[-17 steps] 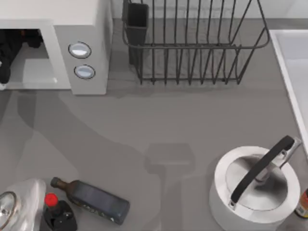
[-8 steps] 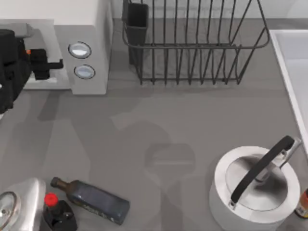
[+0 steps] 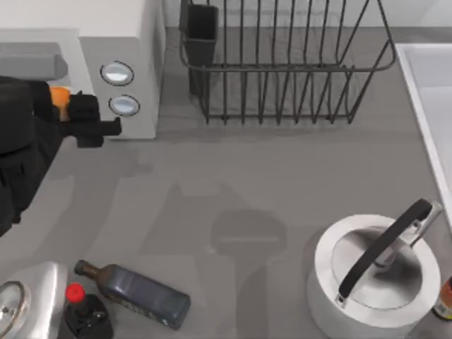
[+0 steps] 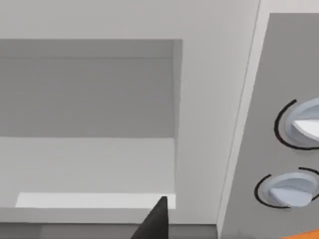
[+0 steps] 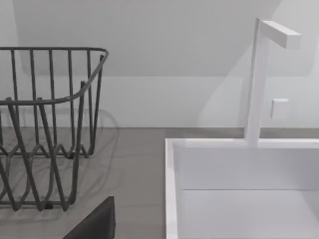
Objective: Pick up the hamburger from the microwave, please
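The white microwave (image 3: 134, 42) stands at the table's back left, its grey cavity (image 4: 89, 89) open toward me. My left gripper (image 3: 85, 116) hovers just in front of the cavity mouth, beside the two knobs (image 3: 120, 88). It is shut on the hamburger (image 3: 59, 94), which shows as a small orange piece at the gripper. The left wrist view has one black fingertip (image 4: 155, 221) and an orange sliver of the hamburger (image 4: 305, 234) at the picture's edge. A dark fingertip (image 5: 94, 224) of my right gripper shows in the right wrist view, facing the rack and sink.
A black wire dish rack (image 3: 282, 70) stands at the back middle and a white sink (image 3: 431, 85) at the right. At the front right sits a silver kettle (image 3: 374, 275). A dark bottle (image 3: 138, 293), a red-capped bottle (image 3: 81, 307) and a silver lid (image 3: 21, 304) are at the front left.
My left arm has drawn back out of the microwave cavity toward the front and right, bringing the orange hamburger out with it.
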You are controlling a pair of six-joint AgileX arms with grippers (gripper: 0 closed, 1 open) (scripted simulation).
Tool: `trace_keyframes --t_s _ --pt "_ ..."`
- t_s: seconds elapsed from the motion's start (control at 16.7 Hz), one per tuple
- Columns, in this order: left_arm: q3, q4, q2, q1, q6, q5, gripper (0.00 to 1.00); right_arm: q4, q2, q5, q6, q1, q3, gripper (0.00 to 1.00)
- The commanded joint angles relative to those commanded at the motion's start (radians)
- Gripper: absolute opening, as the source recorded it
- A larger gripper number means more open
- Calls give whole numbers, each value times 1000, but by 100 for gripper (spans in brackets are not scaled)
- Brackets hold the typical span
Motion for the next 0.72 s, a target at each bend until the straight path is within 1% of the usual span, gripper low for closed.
trace_keyframes --t_s 0.3,0.42,0.54,0.72 --pt "2 6 19 11 3 -1 0 0 0 0 0 0 0 100" --pt "-7 41 51 9 3 -1 0 0 0 0 0 0 0 100" --pt "-24 118 121 6 2 -2 0 0 0 0 0 0 0 100" --pt "-64 309 278 1 1 -2 0 0 0 0 0 0 0 100"
